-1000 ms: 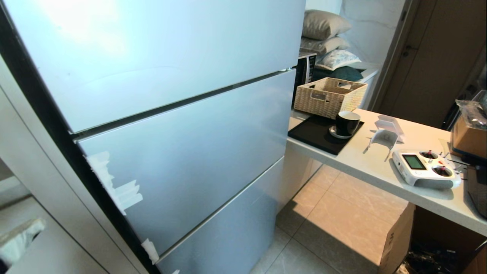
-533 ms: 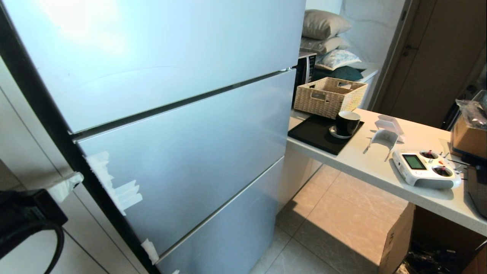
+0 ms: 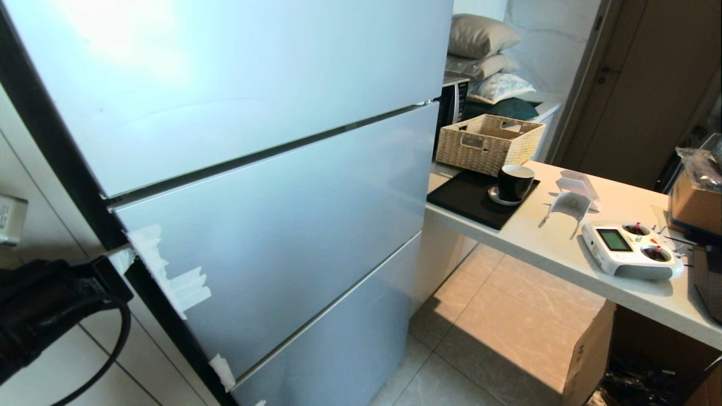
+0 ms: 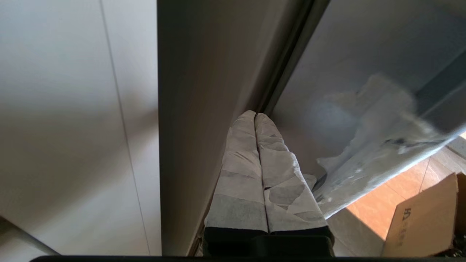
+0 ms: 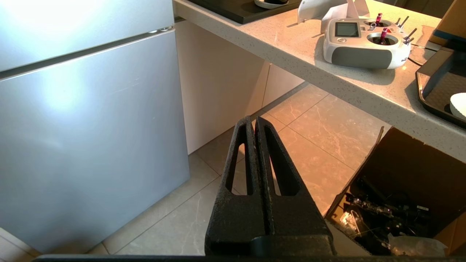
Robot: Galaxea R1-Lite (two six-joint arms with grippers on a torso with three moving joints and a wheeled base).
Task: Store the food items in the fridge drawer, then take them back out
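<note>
Gleaming fridge panels [image 3: 271, 186] beside a countertop [image 3: 541, 242]

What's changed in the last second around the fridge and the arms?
The left gripper has risen into the head view from the lower left, its shut taped tips now at the left edge of the middle fridge door. Nothing was grasped. The doors, counter and right gripper stayed put.
</note>
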